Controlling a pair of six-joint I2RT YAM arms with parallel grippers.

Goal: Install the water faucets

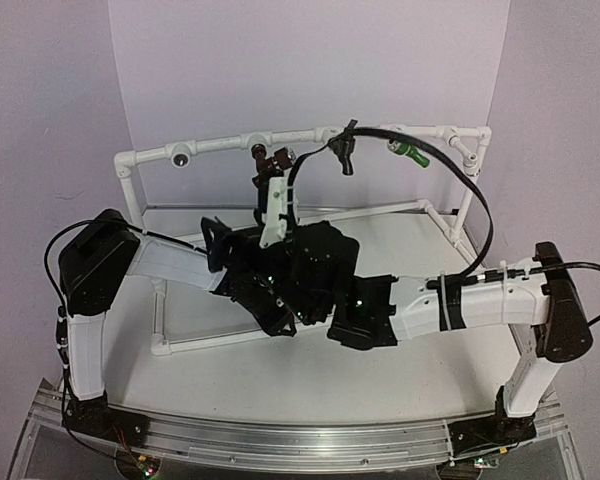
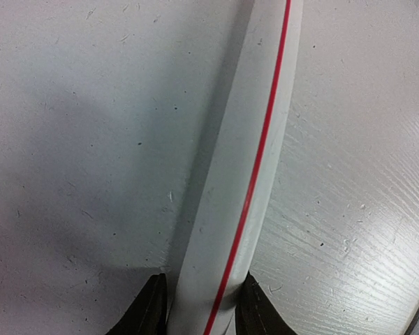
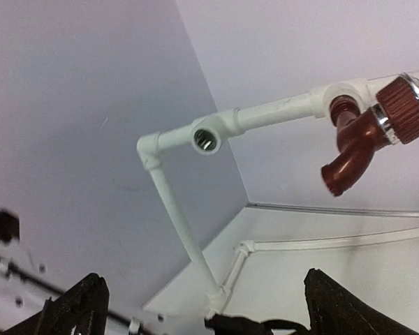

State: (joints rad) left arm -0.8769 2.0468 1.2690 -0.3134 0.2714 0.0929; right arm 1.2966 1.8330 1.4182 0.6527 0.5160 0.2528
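Three water faucets sit on the top bar of the white pipe frame [image 1: 220, 146]: a reddish-brown one [image 1: 271, 157], a black one [image 1: 345, 152] and a green one [image 1: 412, 154]. In the right wrist view the reddish-brown faucet [image 3: 366, 132] is seated in a tee, spout pointing down. An empty silvery socket [image 3: 206, 140] lies to its left. My right gripper [image 3: 202, 303] is open below the faucet, with nothing between its fingers. My left gripper [image 2: 206, 307] is shut on the frame's low pipe [image 2: 251, 160], white with a red stripe, lying on the table.
Both arms' black wrists crowd together inside the frame [image 1: 300, 280]. A black cable [image 1: 475, 195] loops from the right arm up over the top bar. White walls close in behind and to both sides. The right arm's forearm [image 1: 480, 300] crosses the frame's right side.
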